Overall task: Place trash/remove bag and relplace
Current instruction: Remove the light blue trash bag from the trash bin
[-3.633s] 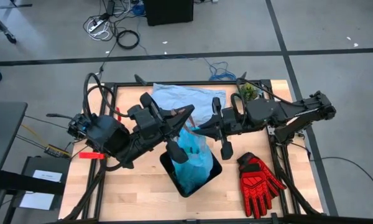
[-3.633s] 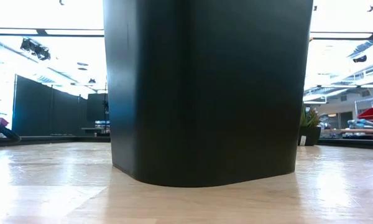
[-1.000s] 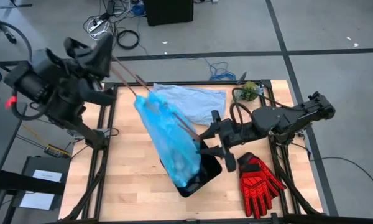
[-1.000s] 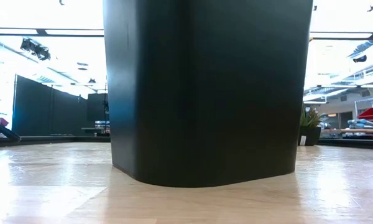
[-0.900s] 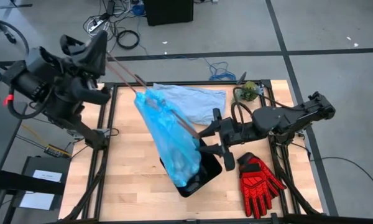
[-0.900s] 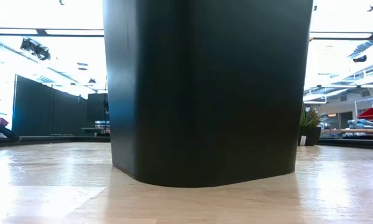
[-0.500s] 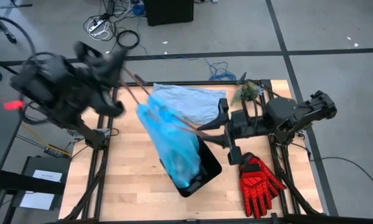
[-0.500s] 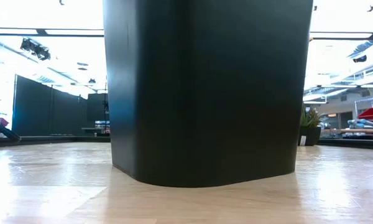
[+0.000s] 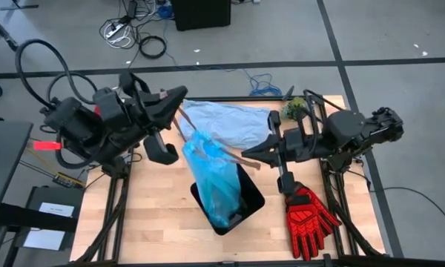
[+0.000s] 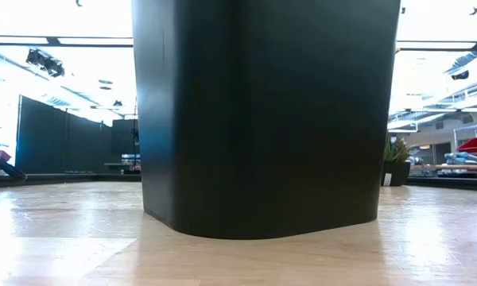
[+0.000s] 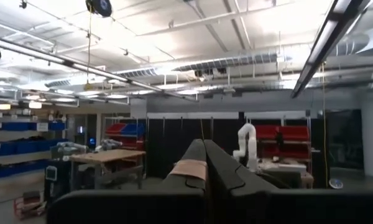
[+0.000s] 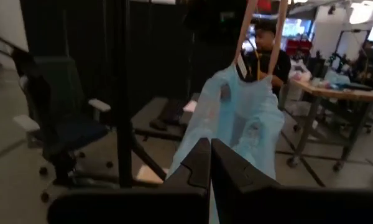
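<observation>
The left tool (image 9: 179, 96) sits high over the tabletop's (image 9: 156, 215) far left part, its fingers pressed together on a tan drawstring of the cyan bag (image 9: 215, 182). In the left wrist view a tan strip shows pinched between that tool's (image 11: 199, 171) fingers. The bag hangs stretched upward from the black bin (image 9: 246, 202) near the tabletop's middle, its lower end still inside the bin. The right tool (image 9: 246, 156) is just beside the bag's upper part, fingers pressed together; I cannot tell whether they grip anything. In the right wrist view the bag (image 12: 242, 124) hangs from 2 tan straps just beyond that tool (image 12: 210, 165). The bin (image 10: 262, 119) fills the low view.
</observation>
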